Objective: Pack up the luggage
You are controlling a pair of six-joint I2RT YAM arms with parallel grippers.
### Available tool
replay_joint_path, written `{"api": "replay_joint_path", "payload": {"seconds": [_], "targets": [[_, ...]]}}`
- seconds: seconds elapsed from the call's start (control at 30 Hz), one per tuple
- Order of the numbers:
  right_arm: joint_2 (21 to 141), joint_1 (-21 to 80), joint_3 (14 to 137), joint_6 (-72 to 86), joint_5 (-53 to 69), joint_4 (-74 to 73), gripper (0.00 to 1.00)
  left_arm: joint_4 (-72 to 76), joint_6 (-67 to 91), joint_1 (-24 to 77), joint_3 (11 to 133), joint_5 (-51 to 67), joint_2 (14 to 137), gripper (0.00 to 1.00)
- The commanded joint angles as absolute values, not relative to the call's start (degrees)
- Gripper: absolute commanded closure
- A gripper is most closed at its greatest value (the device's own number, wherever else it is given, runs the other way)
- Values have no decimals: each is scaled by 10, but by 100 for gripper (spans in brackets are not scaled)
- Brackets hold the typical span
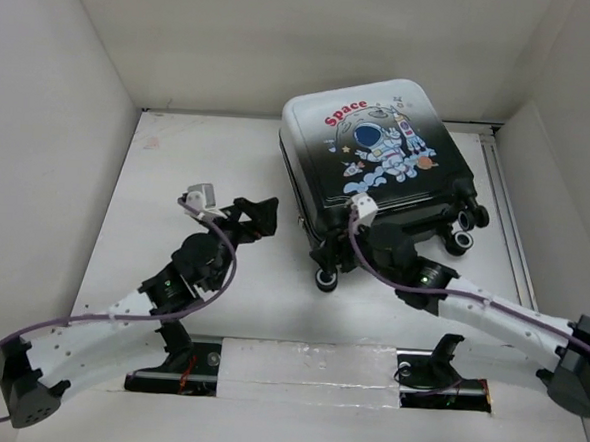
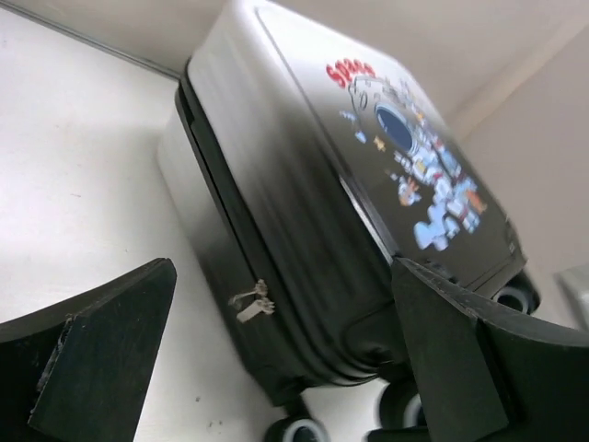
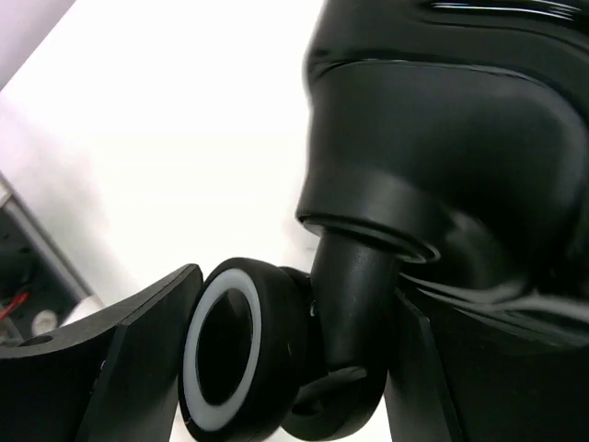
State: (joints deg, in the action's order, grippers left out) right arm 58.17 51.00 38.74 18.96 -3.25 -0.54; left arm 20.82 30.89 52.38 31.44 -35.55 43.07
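luggage (image 1: 379, 151): small hard-shell suitcase, lying flat on the desk (image 1: 178, 174) toward its far right corner, astronaut print up, halves shut together, wheels on the end facing the arms.
weight, my guess: light for its bulk if nothing is inside, but too broad for one pincer to span; i'd expect it to slide or pivot on the desk rather than lift cleanly.
shell: glossy and rigid, so fingers will likely skid on the flat printed face; it should not dent under a push.
right pincer (image 1: 338, 256): at the luggage's near left corner, fingers spread wide around a caster wheel (image 3: 230, 354) and its stem; from the wrist view both fingers look to be touching, so it seems to grip that wheel.
that hold: the wheel swivels and rolls, so i'd judge it a loose handle, good for steadying or dragging, poor for twisting.
left pincer (image 1: 255, 219): off the luggage's left side, clear of it, fingers wide apart and holding nothing, pointed at the side seam.
zipper pull (image 2: 253, 302): small metal tab hanging on the luggage's left side, near the wheel end; thin, floppy, easy to lose.
where to take hold: the pull for unzipping, then the lid's edge at the seam to lift it; the corner stays braced.
what i can't see: any top handle, or what's inside.
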Motion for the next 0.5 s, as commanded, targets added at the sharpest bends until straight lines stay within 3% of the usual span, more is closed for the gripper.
{"api": "replay_joint_path", "payload": {"seconds": [0.0,0.13,0.23,0.3,0.47], "targets": [[640,603,444,217,19,35,100,121,340,523,303,-387,372,0],[692,655,492,223,11,47,100,56,375,523,315,-413,308,0],[697,676,507,223,-8,41,60,41,391,523,316,-418,269,0],[677,676,519,217,-18,21,0,41,391,523,316,-410,255,0],[592,676,566,196,-85,-102,0,54,372,523,316,-370,247,0]]}}
